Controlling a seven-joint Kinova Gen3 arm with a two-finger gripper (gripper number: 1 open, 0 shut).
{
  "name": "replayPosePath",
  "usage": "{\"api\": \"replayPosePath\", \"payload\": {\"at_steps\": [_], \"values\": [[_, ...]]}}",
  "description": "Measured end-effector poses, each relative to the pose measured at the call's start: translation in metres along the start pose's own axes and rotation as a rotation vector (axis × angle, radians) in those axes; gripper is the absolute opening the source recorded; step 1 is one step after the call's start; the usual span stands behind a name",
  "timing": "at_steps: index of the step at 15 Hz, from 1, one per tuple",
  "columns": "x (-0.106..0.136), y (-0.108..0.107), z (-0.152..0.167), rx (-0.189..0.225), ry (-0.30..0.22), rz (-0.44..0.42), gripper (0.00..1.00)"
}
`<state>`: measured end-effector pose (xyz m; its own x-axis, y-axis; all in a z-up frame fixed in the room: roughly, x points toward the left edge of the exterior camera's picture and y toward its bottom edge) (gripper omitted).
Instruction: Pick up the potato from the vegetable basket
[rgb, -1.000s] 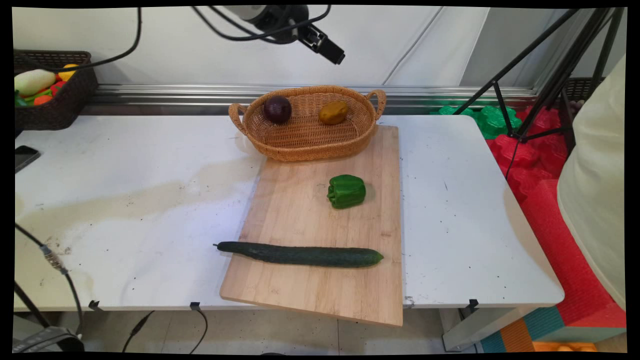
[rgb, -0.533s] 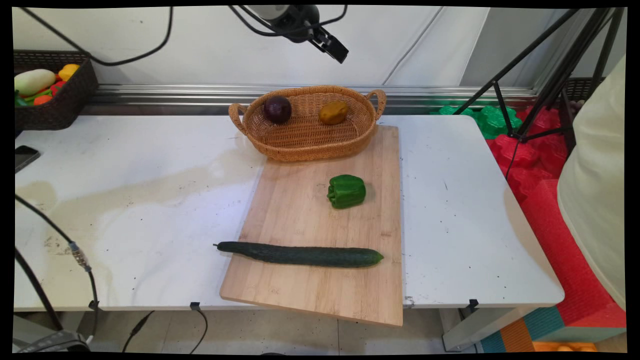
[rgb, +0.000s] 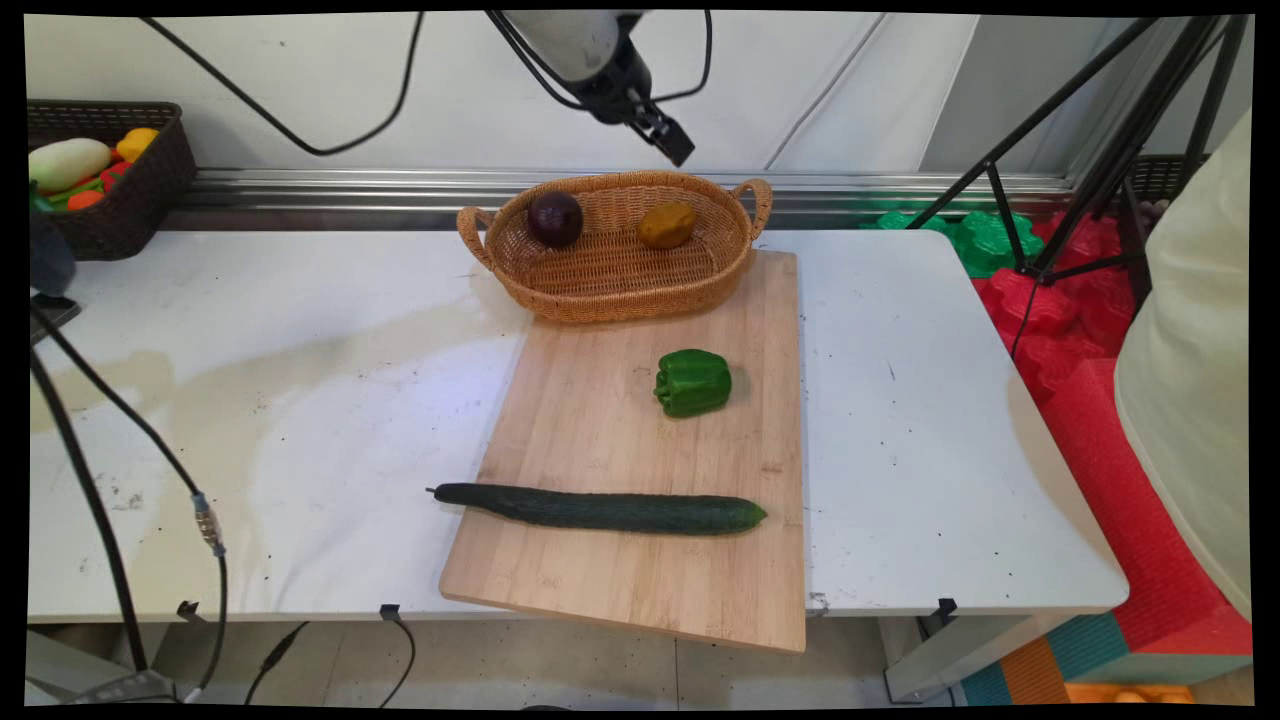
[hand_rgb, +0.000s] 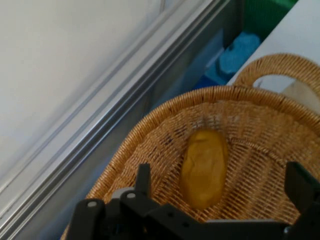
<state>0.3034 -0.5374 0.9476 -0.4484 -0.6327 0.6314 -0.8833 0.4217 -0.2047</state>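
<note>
- The gripper (rgb: 676, 147) hangs at the top centre of the main view, above the back rim of the wicker basket (rgb: 612, 290), clear of everything.
- In the hand view the gripper (hand_rgb: 220, 192) stands released: one finger (hand_rgb: 143, 180) rises at lower left of the frame and the other at the right edge, with a wide gap between them and nothing held.
- Through that gap the hand view shows a yellow-brown potato (hand_rgb: 202, 167) lying on the weave of the basket (hand_rgb: 150, 130), nearest thing to the gripper.
- In the main view the potato (rgb: 667, 225) sits in the right part of the basket; a dark purple round fruit (rgb: 555, 219) sits in its left part, well apart from the potato.
- The basket rests at the upper centre of the white surface (rgb: 300, 330), its front edge overlapping the top of a wooden cutting board (rgb: 600, 430).
- A green bell pepper (rgb: 692, 382) lies on the board, right of its middle.
- A long dark cucumber (rgb: 600, 509) lies across the lower part of the board, its thin stem end poking past the board's left edge.
- A dark woven bin (rgb: 120, 215) holding mixed toy produce stands at the upper left of the frame.
- Black cables (rgb: 110, 470) hang at the left side of the frame.
- Black tripod legs (rgb: 1090, 170) stand at the upper right, over red and green foam mats (rgb: 1060, 300).
</note>
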Motion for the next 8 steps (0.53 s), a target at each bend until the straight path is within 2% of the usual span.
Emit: {"api": "replayPosePath", "payload": {"at_steps": [8], "values": [[-0.008,-0.003,0.082,-0.05,-0.093,0.065,1.0]]}}
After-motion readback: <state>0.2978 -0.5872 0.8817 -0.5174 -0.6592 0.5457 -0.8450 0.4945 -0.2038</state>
